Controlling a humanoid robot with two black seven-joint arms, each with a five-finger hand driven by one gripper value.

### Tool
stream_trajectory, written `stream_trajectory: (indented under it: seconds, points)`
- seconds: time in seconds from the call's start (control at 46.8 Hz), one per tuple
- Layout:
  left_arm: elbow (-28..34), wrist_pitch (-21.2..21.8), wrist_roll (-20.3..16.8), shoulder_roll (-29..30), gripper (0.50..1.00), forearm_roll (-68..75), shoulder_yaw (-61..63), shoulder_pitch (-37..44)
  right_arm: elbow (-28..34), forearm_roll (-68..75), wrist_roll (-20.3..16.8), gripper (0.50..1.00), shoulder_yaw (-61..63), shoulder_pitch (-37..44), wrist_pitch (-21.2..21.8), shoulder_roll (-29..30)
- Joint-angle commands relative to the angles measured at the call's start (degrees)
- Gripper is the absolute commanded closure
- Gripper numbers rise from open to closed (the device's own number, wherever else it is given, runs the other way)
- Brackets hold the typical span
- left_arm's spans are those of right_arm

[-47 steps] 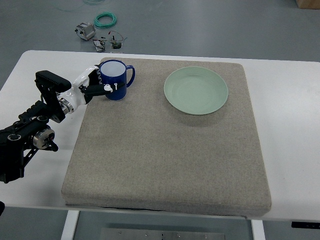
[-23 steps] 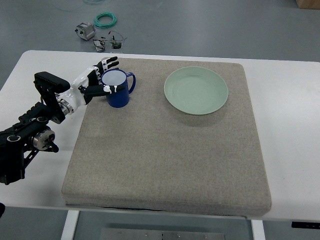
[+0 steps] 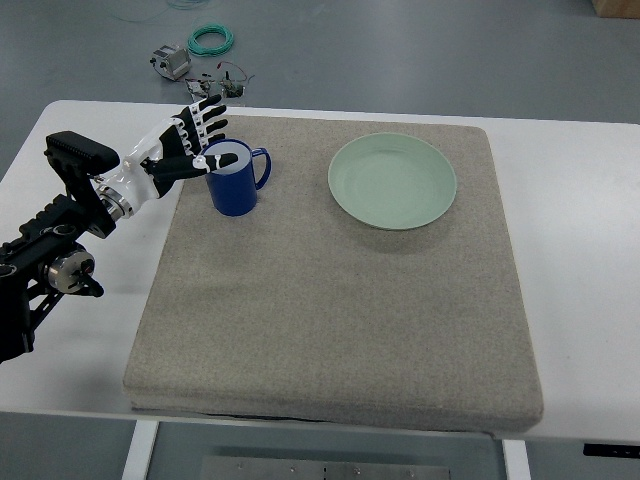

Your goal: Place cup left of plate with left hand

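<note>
We have one view only, looking steeply down from the robot's side onto the white surface (image 3: 570, 200). It stands far enough back to take in the whole mat (image 3: 330, 290), with floor beyond the surface's far edge.

Mat (image 3: 330, 330): lying on the table (image 3: 580, 250)
Cup (image 3: 232, 180): standing upright on the mat's far left part; sitting left of the plate (image 3: 392, 181), well apart
Left hand (image 3: 185, 145): hovering just left of the cup
Cable coil (image 3: 211, 40): lying on the floor behind the table
</note>
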Motion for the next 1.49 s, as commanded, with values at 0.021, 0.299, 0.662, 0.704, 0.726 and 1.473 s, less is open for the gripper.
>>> stream_trajectory:
  seconds: [0.021,0.299,0.662,0.704,0.726,1.473]
  points:
    - [-1.32,-0.26,0.03,1.18,0.508,-0.52,-1.21,-0.09,0.0,0.0,0.0,0.566,-0.03,0.0,0.0,0.0]
    - [-4.57,-0.53,-0.06,2.59,0.506,-0.96,-7.54,-0.7,0.0,0.0,0.0,0.566,-0.03,0.0,0.0,0.0]
    - [-1.86,0.09,1.26,1.19,0.508,-19.84,-9.83,-9.75,0.0,0.0,0.0,0.566,-0.03,0.0,0.0,0.0]
    - [-0.63,0.53,1.35,0.22,0.508,-22.48,-9.66,-10.89,0.0,0.0,0.0,0.566,-0.03,0.0,0.0,0.0]
    - [-0.01,0.79,1.35,-0.39,0.508,-23.28,-9.57,-11.51,0.0,0.0,0.0,0.566,-0.03,0.0,0.0,0.0]
    - [5.97,9.93,9.87,-7.78,0.508,-42.09,-9.65,-14.94,0.0,0.0,0.0,0.566,-0.03,0.0,0.0,0.0]
